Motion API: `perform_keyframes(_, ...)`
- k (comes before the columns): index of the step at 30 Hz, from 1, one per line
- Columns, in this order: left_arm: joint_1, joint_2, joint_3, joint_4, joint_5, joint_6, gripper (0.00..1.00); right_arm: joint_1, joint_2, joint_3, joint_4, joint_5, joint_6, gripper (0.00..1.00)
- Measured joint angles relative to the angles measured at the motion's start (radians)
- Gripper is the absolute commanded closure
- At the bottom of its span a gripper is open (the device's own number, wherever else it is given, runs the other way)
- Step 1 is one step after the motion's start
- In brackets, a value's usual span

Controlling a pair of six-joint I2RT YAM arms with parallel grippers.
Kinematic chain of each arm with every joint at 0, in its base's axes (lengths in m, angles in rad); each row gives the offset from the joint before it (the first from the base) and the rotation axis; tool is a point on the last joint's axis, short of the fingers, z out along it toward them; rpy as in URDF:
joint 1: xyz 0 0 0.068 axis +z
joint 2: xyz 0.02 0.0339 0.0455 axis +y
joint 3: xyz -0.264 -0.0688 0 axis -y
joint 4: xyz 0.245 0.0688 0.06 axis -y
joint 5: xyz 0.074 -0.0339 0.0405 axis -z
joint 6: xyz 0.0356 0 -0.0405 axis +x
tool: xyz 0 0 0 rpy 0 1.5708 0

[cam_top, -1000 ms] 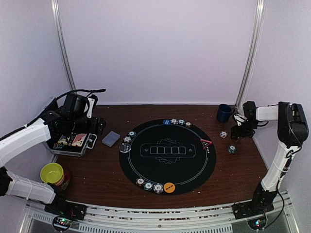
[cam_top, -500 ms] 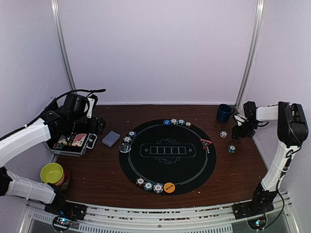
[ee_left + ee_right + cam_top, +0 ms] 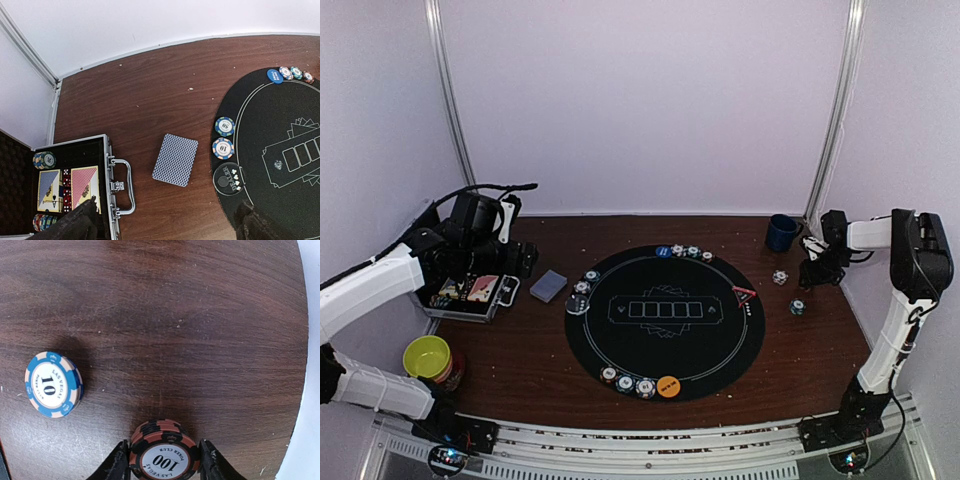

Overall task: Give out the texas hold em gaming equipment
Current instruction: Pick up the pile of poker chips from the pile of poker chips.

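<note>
Right side first: the right gripper (image 3: 165,465) is clamping its two fingers against both sides of a little 100 stack (image 3: 165,452), black and orange, sitting flat on the tabletop (image 3: 200,315) near the right edge. A blue 10 chip (image 3: 53,384) is lying flat off to one side of it, not touching. From above I'm counting two loose chips (image 3: 779,277) (image 3: 798,306) on the bare wood right of the round black mat (image 3: 660,345).

On the mat itself:
- far rim: one blue button (image 3: 274,75) with three striped chips (image 3: 297,73) lined up right beside it
- left rim: two chips, a 50 chip (image 3: 225,126) and a 10 chip (image 3: 222,148), then one dark dealer button (image 3: 228,178)
- near rim: three chips (image 3: 625,382) in a row plus one orange button (image 3: 668,385)
- right rim: one red triangle marker (image 3: 744,293), too small for me to say which way it's pointing

One face-down deck (image 3: 175,159) is lying flat on the wood between the mat and the open case (image 3: 107,150), apart from both. Its long axis is running near-to-far across the tabletop, with the far end leaning a bit toward the mat.

The left gripper (image 3: 167,212) is hanging above that area with its fingers spread wide and gripping nothing.
</note>
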Motion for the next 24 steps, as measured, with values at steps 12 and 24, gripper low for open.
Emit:
perform_keyframes(12,0.0,0.0,0.0,0.0,0.0,0.0,0.02,-0.003,-0.004,0.0,-0.004,-0.01,0.003,0.65)
perform_keyframes(24,0.0,0.0,0.0,0.0,0.0,0.0,0.02,0.034,-0.127,0.039,-0.091,-0.01,0.002,0.66)
